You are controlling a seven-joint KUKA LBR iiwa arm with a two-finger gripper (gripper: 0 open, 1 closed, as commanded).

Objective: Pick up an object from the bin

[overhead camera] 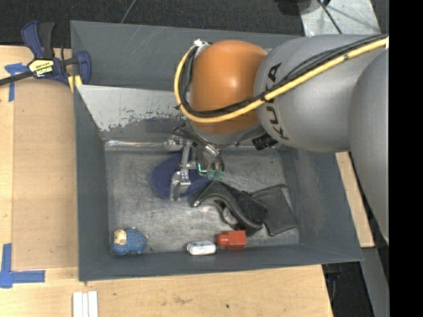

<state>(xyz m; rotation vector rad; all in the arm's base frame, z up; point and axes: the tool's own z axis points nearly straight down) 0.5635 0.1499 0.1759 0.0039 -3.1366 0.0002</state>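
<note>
The gripper (182,180) is seen low over a dark blue rounded thing (160,177) in the bin (92,197); whether its grip is released or clenched cannot be told; black straps (248,207) are heaped just beside that blue thing.

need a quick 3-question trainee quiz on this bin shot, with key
1. True or false: the red block lies right beside the white piece, along the bin's lower wall in the camera view.
2. The end effector is over which thing? A) dark blue rounded thing B) yellow ball C) green cup
3. Fill in: the blue-and-tan lump lies in the bin's lower-____ corner.
Key: 1 true; 2 A; 3 left.
</note>
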